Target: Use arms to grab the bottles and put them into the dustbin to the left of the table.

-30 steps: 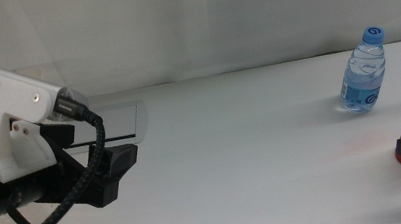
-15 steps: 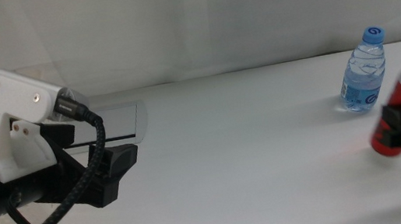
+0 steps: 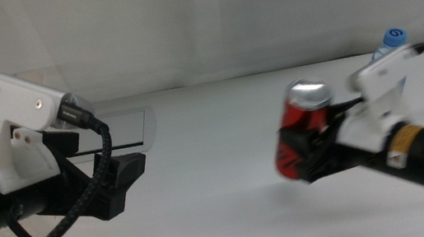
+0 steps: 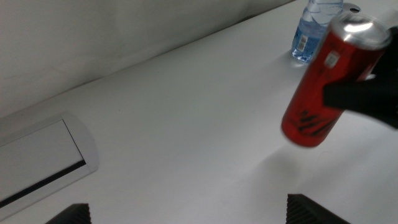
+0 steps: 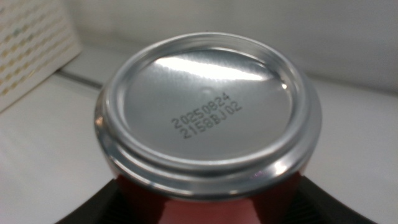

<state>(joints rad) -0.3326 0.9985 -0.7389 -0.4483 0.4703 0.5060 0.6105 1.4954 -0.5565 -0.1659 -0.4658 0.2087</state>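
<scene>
The right gripper, clamped on a red can, has carried it leftward from the water bottle, toward the dustbin.

The middle view looks forward and down over the plain white surface from the near edge, wide enough to take in both arms. The left wrist view sits low and faces across the same surface toward two o'clock, sharing with the middle view the red aluminium can with a silver end, the small clear blue-labelled water bottle and the grey rectangular inset plate. The right wrist view is pressed very close on that can's silver end, its stamped code readable.
</scene>
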